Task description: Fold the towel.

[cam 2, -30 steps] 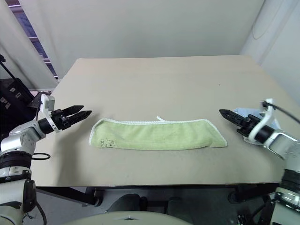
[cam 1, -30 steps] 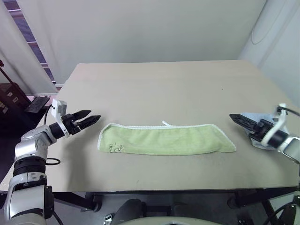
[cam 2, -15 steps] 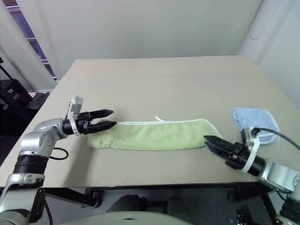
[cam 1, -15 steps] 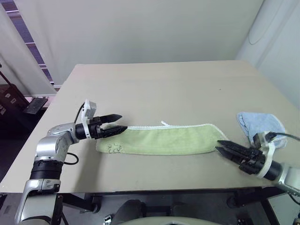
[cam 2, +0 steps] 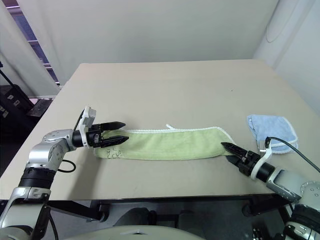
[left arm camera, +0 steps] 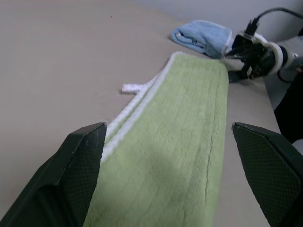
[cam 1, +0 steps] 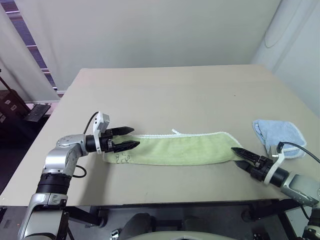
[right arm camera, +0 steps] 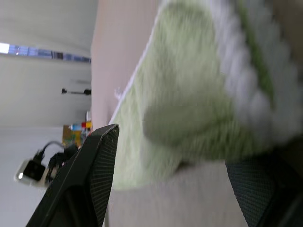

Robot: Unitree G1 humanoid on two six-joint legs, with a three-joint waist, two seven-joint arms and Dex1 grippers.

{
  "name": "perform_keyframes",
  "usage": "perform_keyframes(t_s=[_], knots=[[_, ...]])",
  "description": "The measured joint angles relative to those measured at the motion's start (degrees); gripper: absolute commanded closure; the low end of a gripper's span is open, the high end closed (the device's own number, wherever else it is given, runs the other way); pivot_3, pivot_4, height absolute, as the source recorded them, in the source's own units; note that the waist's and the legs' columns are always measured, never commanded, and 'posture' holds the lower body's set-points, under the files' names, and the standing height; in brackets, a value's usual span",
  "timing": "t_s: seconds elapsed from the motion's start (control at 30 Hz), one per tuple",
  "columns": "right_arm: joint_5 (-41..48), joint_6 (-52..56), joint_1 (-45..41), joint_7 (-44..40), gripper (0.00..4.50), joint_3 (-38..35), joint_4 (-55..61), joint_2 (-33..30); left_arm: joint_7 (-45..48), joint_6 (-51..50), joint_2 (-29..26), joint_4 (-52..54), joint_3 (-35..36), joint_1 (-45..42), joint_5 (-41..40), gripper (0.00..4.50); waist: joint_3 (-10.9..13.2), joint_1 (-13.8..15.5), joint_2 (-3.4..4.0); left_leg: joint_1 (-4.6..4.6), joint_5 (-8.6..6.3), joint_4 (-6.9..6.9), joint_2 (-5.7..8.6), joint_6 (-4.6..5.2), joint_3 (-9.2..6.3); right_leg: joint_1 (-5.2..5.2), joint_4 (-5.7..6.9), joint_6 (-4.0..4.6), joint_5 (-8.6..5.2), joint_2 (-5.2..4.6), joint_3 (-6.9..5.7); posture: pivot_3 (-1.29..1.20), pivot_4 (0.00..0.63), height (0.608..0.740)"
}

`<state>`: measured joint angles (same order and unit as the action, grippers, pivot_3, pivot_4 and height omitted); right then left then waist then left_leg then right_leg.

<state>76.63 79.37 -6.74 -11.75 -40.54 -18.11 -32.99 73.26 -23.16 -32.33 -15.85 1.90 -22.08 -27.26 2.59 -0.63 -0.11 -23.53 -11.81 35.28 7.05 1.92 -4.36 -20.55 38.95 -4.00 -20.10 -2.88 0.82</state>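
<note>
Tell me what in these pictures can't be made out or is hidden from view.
- Towel, embroidered picture and lettering: too small to read in the eye views, and partly covered by the left tool.
- Towel's right end: blurred in the right wrist view; whether the right tool touches it cannot be told.
- Blue cloth: the right arm's cable crosses its near edge.
- Table: right side cut off by the frame edge.
</note>
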Motion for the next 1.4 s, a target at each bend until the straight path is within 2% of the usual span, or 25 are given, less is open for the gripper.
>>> perform_keyframes(t_s=[0.2, 0.23, 0.33, 0.47, 0.57, 0.7, 0.83, 0.9, 1.1, 1.27, 1.4], knots=[[-3.2, -2.7, -2.0, -0.2, 1.02, 0.0, -1.4, -0.3, -0.4, 0.4, 0.0, 0.0, 0.0, 0.0, 0.5, 0.03, 0.0, 0.1, -0.01, 0.03, -0.04, 0.08, 0.01, -0.05, 0.00, 0.08, -0.02, 0.15, -0.07, -0.01, 0.00, 0.00, 0.000, 0.740], [-3.5, -2.9, -2.1, -0.4, 1.20, 0.0, -1.4, -0.3, -0.6, 0.6, 0.0, 0.0, 0.0, 0.0, 0.6, 0.01, 0.0, 0.1, -0.01, 0.03, -0.04, 0.08, 0.01, -0.05, 0.00, 0.08, -0.02, 0.15, -0.08, -0.01, 0.00, 0.00, 0.000, 0.740], [-5.5, -4.1, -1.8, -1.7, 1.95, 0.6, -1.1, -0.3, -0.8, 1.8, -0.1, 0.0, 0.0, 0.1, 1.1, 0.00, 0.0, 0.1, -0.01, 0.03, 0.00, 0.06, 0.01, 0.02, 0.00, 0.05, -0.03, 0.15, -0.08, -0.01, 0.00, 0.00, 0.000, 0.740], [-7.6, -5.1, -1.3, -2.5, 3.46, 1.2, 0.2, -0.3, -1.0, 2.2, -0.2, 0.0, 0.0, 0.1, 1.3, 0.00, 0.0, 0.1, -0.02, 0.02, 0.01, 0.00, 0.01, 0.03, 0.00, 0.01, -0.03, 0.06, -0.04, -0.01, 0.00, 0.00, 0.000, 0.740], [-7.9, -5.4, -1.0, -3.6, 4.38, 1.3, 2.4, -0.3, -1.2, 2.3, -0.2, -0.2, 0.0, 0.1, 1.3, 0.00, -0.1, 0.1, -0.10, 0.02, 0.00, 0.02, 0.01, 0.03, 0.00, 0.04, -0.07, -0.02, 0.01, -0.01, 0.00, 0.00, 0.000, 0.740], [-8.9, -7.3, 3.1, -7.8, 4.45, 2.6, 10.2, -0.3, -1.2, 2.3, -0.7, -1.2, 0.1, 0.0, 1.5, 0.00, 0.0, 0.4, -0.06, -0.03, -0.06, 0.01, 0.01, -0.04, -0.01, 0.03, -0.15, 0.12, -0.07, -0.01, 0.00, 0.00, 0.000, 0.740], [-7.7, -8.5, 6.2, -13.0, 4.45, 6.1, 24.7, -0.4, -1.3, 2.9, -0.7, -2.2, 0.3, -0.4, 1.8, 0.00, 0.0, -0.2, 0.06, -0.08, -0.01, -0.11, 0.00, 0.04, -0.01, -0.10, -0.15, -0.07, 0.02, 0.00, 0.01, 0.00, 0.000, 0.740], [-7.7, -8.9, 5.5, -14.0, 4.45, 9.6, 31.5, -0.9, -1.5, 3.0, -0.6, -2.2, 0.3, -0.8, 1.8, 0.00, 0.0, -0.3, 0.04, -0.08, -0.02, -0.14, -0.01, 0.03, -0.02, -0.16, -0.15, -0.08, 0.02, 0.01, 0.01, 0.00, 0.000, 0.740], [-11.0, -12.6, 0.1, -15.0, 4.45, 21.0, 40.7, -0.9, -1.9, 4.2, -0.3, -2.6, 0.2, -0.8, 2.5, 0.00, 0.0, 0.2, 0.02, -0.40, -0.06, -0.12, -0.01, -0.05, -0.03, -0.42, -0.24, -0.04, 0.01, 0.00, 0.00, 0.00, 0.000, 0.740], [-17.5, -15.5, -5.3, -16.0, 4.45, 32.4, 41.9, -0.5, -2.6, 3.6, 0.0, -2.4, 0.3, -0.6, 2.1, 0.00, 0.0, 0.2, -0.02, -0.75, -0.01, -0.06, 0.02, 0.03, -0.03, -0.78, -0.24, -0.22, 0.14, 0.00, 0.00, 0.00, 0.000, 0.740], [-25.9, -19.4, -6.2, -17.6, 4.45, 41.3, 38.3, 0.2, -2.6, 3.8, 0.0, -2.3, 0.4, -0.4, 2.1, 0.00, 0.0, 0.2, -0.07, -0.75, -0.01, -0.09, 0.03, 0.03, -0.03, -0.79, -0.22, -0.23, 0.15, 0.00, -0.01, 0.00, 0.000, 0.740]])
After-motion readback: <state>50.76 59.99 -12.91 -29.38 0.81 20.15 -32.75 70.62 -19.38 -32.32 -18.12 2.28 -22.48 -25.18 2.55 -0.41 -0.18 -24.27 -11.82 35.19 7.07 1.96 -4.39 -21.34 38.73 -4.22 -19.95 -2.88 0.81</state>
